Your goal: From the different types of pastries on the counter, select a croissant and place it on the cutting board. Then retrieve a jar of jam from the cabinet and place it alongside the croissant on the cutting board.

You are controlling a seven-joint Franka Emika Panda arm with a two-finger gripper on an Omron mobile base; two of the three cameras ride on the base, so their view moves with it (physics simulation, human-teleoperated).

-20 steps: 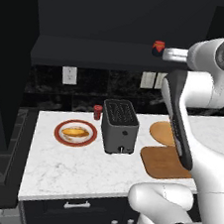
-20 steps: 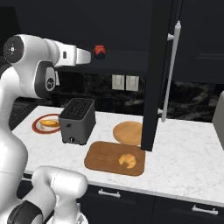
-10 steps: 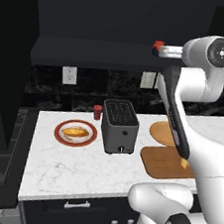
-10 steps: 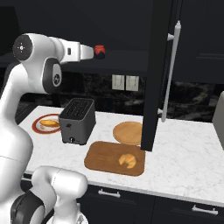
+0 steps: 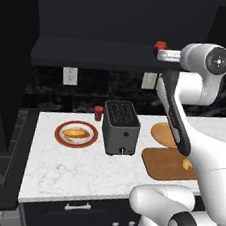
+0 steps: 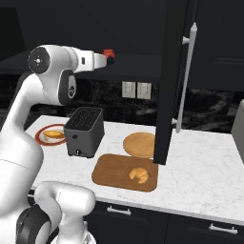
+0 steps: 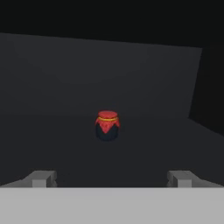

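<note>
Straight ahead of the hand (image 7: 111, 178), on the cabinet's (image 5: 92, 57) dark shelf, stands the jar of jam (image 7: 107, 125), upright and well apart from the fingertips (image 7: 42, 178), which are spread as wide as they go and hold nothing. Seen from the right base view, the hand (image 6: 106, 57) is level with the shelf, reaching toward the jar (image 6: 109, 54) without touching it. Far below the hand, on the white surface (image 6: 200, 186), the croissant (image 6: 138, 174) lies on the cutting board (image 6: 109, 172), near its right end. Below and to the hand's left sit a dark toaster (image 5: 120, 127), a small red cup (image 5: 99, 113) and a red-rimmed plate (image 5: 61, 137) carrying the longer golden-orange pastry (image 5: 75, 133). A round tan plate (image 6: 139, 144) lies just behind the board.
</note>
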